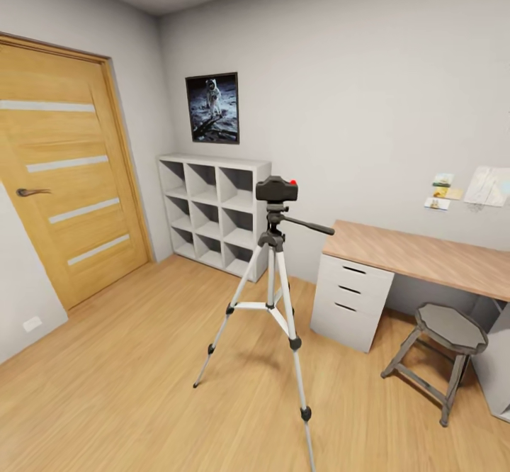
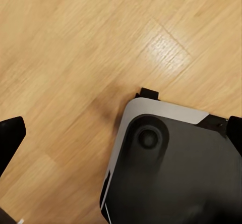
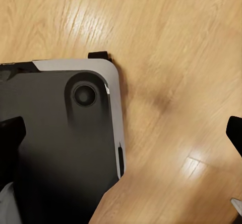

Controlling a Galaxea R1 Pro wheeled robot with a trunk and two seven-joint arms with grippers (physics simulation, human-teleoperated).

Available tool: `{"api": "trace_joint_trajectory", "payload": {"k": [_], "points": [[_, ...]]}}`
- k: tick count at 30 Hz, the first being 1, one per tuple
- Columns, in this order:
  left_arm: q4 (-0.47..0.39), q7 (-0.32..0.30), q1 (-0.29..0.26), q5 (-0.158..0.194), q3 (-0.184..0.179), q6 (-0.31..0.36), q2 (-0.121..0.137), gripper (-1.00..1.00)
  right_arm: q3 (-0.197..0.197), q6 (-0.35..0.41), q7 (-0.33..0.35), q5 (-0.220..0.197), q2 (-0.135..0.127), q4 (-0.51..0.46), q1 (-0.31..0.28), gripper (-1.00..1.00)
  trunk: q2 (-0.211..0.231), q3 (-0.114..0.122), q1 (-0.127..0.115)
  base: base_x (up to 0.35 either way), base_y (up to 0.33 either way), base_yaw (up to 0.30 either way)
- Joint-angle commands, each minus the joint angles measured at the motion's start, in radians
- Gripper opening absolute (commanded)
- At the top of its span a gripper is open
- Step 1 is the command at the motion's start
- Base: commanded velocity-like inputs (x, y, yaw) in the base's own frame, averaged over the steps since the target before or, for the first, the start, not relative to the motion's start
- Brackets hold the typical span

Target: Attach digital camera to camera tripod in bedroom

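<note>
The small black boxy camera with a red button (image 1: 277, 188) already sits on top of the tall tripod with three silver legs (image 1: 272, 302), right on its dark grey head. The tripod stands on the light wood plank floor (image 1: 127, 380) of the bedroom, between a white cube shelf (image 1: 212, 206) and a wood-topped table with white drawers (image 1: 418, 252). A grey eight-sided stool (image 1: 443, 341) stands by the table.

The left tool (image 2: 121, 143) has its black fingers (image 2: 10, 138) wide apart and holds nothing. The right tool (image 3: 126, 138) is also spread wide and holds nothing. Under each tool there is only floor and a corner of the robot's dark base (image 3: 60, 143). The camera and tripod are well away from both tools, out in front and higher up.

The joining step looks done, it seems. The next move likely calls for nothing more than keeping both tools away, so the tripod does not get bumped.
</note>
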Motion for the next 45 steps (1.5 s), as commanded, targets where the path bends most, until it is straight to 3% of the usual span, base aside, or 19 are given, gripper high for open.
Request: {"api": "trace_joint_trajectory", "payload": {"k": [1, 45], "points": [[-0.001, 0.005, 0.000, 0.007, -0.008, -0.001, 0.000, 1.00, -0.008, -0.006, 0.004, 0.002, -0.001, 0.003, -0.002, 1.00, -0.002, 0.000, 0.001, 0.000, 0.000, 0.000], [0.000, 0.005, 0.000, 0.014, -0.002, -0.001, 0.003, 1.00, -0.008, -0.009, 0.004, 0.002, 0.001, 0.004, 0.003, 1.00, -0.002, 0.072, 0.001, 0.000, 0.000, 0.000]]}}
